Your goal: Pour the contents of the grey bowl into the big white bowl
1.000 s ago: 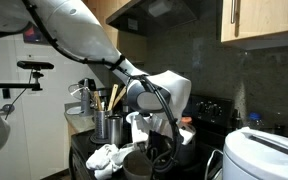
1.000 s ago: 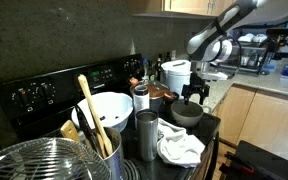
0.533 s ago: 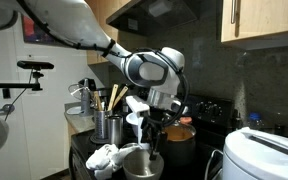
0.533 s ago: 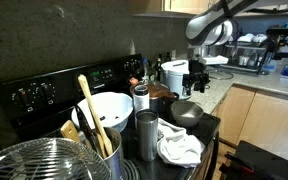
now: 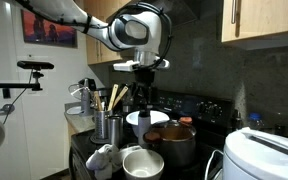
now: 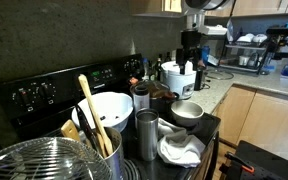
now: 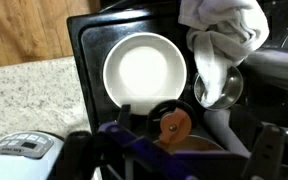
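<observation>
The grey bowl (image 5: 142, 163) stands upright on the front of the black stove, its pale shiny inside showing; it also shows in the other exterior view (image 6: 187, 111) and in the wrist view (image 7: 144, 70). The big white bowl (image 5: 144, 118) sits behind it on the stove, also seen in an exterior view (image 6: 104, 108). My gripper (image 5: 144, 88) (image 6: 189, 58) hangs high above the grey bowl, open and empty, clear of both bowls. In the wrist view only blurred finger parts show at the bottom edge (image 7: 174, 160).
A dark pot (image 5: 172, 142) with orange contents stands next to the grey bowl. A white cloth (image 6: 179, 146), a metal cup (image 6: 147, 135) and a utensil holder with wooden spoons (image 6: 92, 130) crowd the stove. A rounded white appliance (image 5: 264, 155) stands to one side. A granite counter (image 7: 24, 95) borders the stove.
My gripper has risen from down at the grey bowl to well above it. The grey bowl stays on the stove, let go, its pale inside now showing.
</observation>
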Robot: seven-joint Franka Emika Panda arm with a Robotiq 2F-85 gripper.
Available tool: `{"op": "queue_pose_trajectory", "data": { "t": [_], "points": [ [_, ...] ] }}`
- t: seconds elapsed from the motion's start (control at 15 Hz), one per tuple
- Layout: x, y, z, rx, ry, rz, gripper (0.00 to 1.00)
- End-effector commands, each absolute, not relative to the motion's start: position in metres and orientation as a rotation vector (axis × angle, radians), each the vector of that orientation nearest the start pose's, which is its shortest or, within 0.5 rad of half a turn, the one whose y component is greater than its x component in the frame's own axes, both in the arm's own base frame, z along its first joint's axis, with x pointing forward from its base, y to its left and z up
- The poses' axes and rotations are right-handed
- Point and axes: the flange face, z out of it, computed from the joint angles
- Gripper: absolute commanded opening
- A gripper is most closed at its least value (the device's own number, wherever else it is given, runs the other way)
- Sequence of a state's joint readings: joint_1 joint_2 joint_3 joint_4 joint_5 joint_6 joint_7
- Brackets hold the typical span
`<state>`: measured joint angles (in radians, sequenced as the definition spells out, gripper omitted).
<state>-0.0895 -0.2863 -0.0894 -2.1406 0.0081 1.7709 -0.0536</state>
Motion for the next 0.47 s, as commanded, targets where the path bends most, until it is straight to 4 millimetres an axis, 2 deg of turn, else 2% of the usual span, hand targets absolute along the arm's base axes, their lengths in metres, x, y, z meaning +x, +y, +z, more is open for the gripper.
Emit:
{"op": "queue_pose_trajectory", "data": {
  "t": [0.0, 0.07, 0.13, 0.2, 0.27, 0.4],
  "points": [
    [0.449, -0.068, 0.541, -3.131, 0.098, 0.093, 1.0],
    [0.448, -0.064, 0.543, -3.144, 0.071, 0.092, 1.0],
    [0.448, -0.06, 0.543, -3.177, 0.117, 0.138, 1.0],
    [0.446, -0.056, 0.541, -3.19, 0.074, 0.141, 1.0],
    [0.45, -0.063, 0.536, -3.156, 0.099, 0.106, 1.0],
    [0.45, -0.059, 0.536, -3.174, 0.077, 0.117, 1.0]
  ]
}}
